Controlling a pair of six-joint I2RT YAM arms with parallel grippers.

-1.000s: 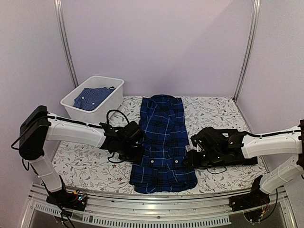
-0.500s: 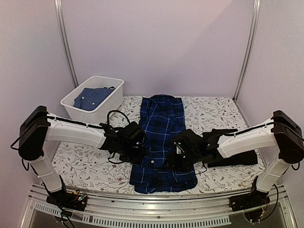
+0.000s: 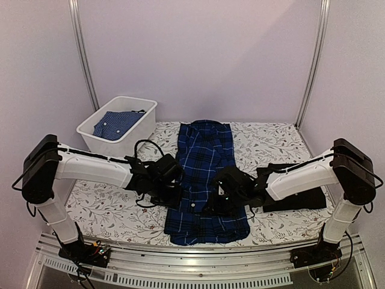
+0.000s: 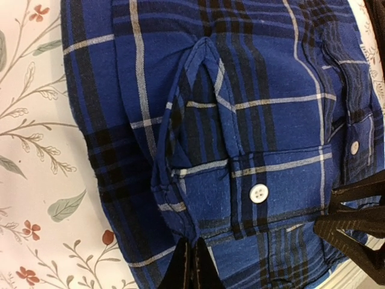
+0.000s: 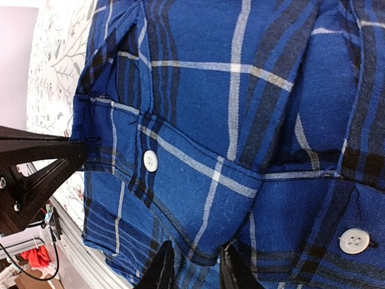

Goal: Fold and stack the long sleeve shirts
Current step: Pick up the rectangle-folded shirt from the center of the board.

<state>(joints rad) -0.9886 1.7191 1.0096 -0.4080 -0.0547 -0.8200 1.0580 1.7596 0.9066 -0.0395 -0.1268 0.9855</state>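
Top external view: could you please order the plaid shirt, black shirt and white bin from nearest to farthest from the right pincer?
1. plaid shirt, mid-table, directly under the right pincer.
2. black shirt, flat on the table to the pincer's right.
3. white bin, at the far-left back corner.

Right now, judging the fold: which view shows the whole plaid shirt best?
Top external: the plaid shirt lies full length on the table, collar far, hem near. Both wrist views show only a close patch around its buttoned cuff.

White bin (image 3: 102,144) on floral tablecloth (image 3: 102,205), far-left corner
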